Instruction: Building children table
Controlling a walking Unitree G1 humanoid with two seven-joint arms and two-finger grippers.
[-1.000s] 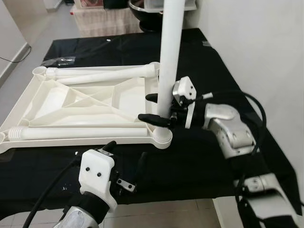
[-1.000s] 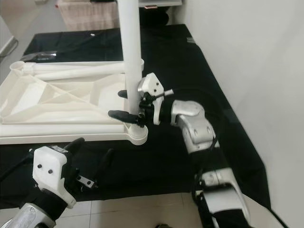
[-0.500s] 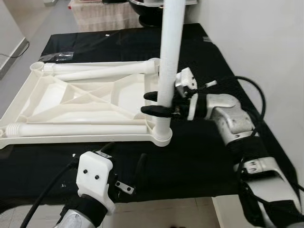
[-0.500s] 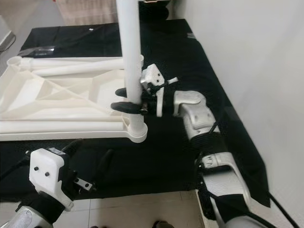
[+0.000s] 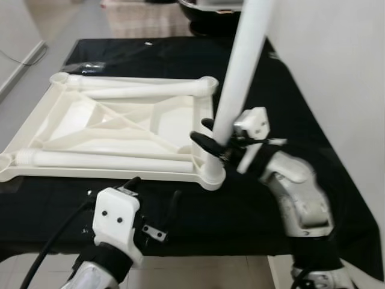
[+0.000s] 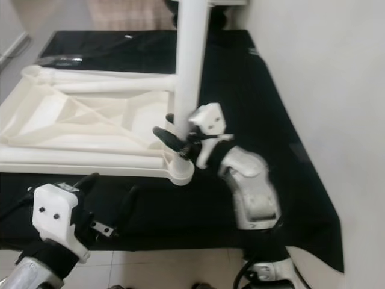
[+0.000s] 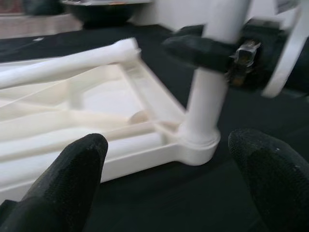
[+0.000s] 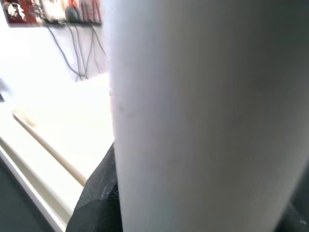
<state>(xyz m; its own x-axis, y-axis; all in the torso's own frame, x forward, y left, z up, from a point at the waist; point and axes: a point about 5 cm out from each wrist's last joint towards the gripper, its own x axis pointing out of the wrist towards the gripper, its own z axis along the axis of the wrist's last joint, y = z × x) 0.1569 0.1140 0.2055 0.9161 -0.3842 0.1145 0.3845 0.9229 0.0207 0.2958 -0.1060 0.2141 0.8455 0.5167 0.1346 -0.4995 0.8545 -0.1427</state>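
Note:
The white children's tabletop lies upside down on the black-covered table. One white table leg stands in the near right corner socket, its top leaning to the right. My right gripper is shut on this leg just above the socket, one black finger on each side. Three more legs lie flat on the tabletop, two along its back edge and one along its front edge. My left gripper hovers open over the table's front edge, short of the socket, with nothing between its fingers.
Black cloth covers the table, whose front edge runs just below my left gripper. A white wall stands close on the right. A dark bowl sits at the far end, and a clear plastic bag lies at the back left.
The view has shifted. The upright leg now leans right at its top, where it stood straight before. My right forearm has swung nearer the table's front while still holding the leg.

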